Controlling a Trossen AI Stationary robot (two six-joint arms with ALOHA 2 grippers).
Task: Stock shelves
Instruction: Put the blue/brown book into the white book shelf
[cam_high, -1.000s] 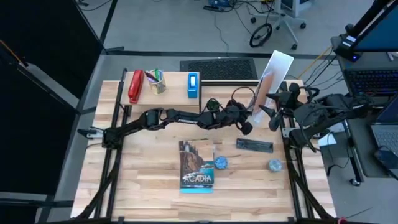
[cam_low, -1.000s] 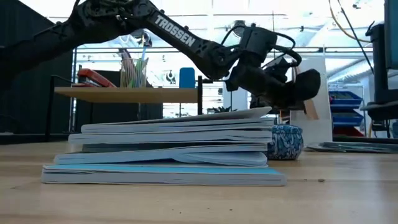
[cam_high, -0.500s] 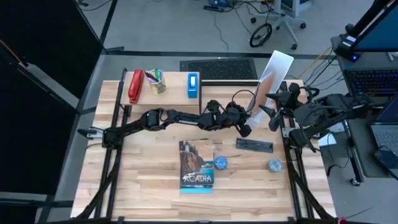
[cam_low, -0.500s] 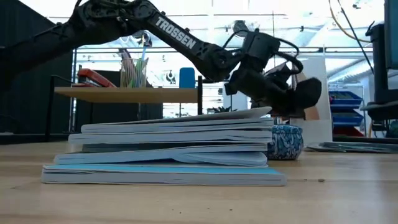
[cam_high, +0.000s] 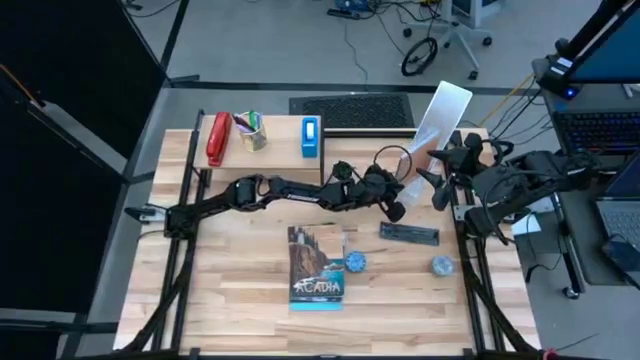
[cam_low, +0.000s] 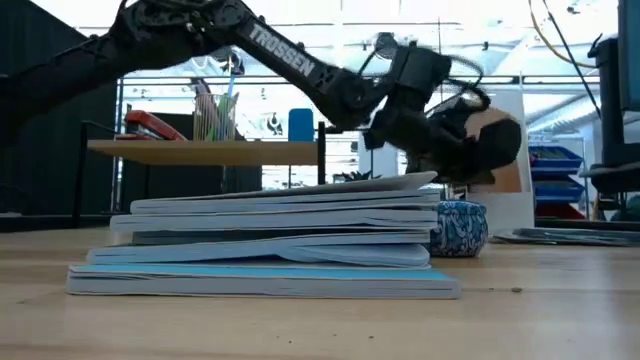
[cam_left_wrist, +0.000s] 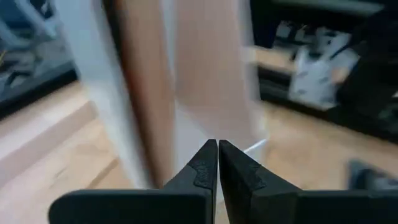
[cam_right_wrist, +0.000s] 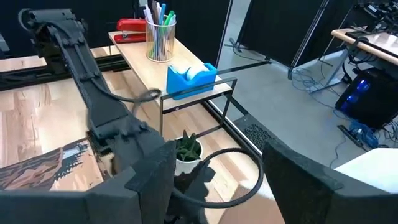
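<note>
The low wooden shelf (cam_high: 281, 141) stands at the far left and carries a red stapler (cam_high: 217, 140), a pen cup (cam_high: 250, 130) and a blue tape dispenser (cam_high: 311, 136). The white file holder (cam_high: 441, 112) stands tilted at the far right, with a tan panel (cam_low: 505, 162) showing on it. My left gripper (cam_high: 397, 210) reaches across to the holder's foot, shut, with its tips (cam_left_wrist: 217, 149) right before the white wall. My right gripper (cam_high: 435, 188) waits beside the holder, open. My left gripper comes level from the table's left side at the lower part of the file holder (cam_left_wrist: 186, 81). The view is blurred and the fingertips hide the spot, so I cannot tell whether they touch it.
A stack of magazines (cam_high: 316, 265) lies at the table's middle, with a blue patterned bowl (cam_high: 356, 262) beside it and another bowl (cam_high: 441, 265) near the right edge. A flat dark object (cam_high: 408, 233) lies near my left gripper. A small potted plant (cam_right_wrist: 186, 151) stands by the shelf.
The white file holder has turned about where it stands. Its tan panel shows much wider in the low view, and more white shows at its foot from above. My left gripper has stayed shut beside it, shifting only slightly.
</note>
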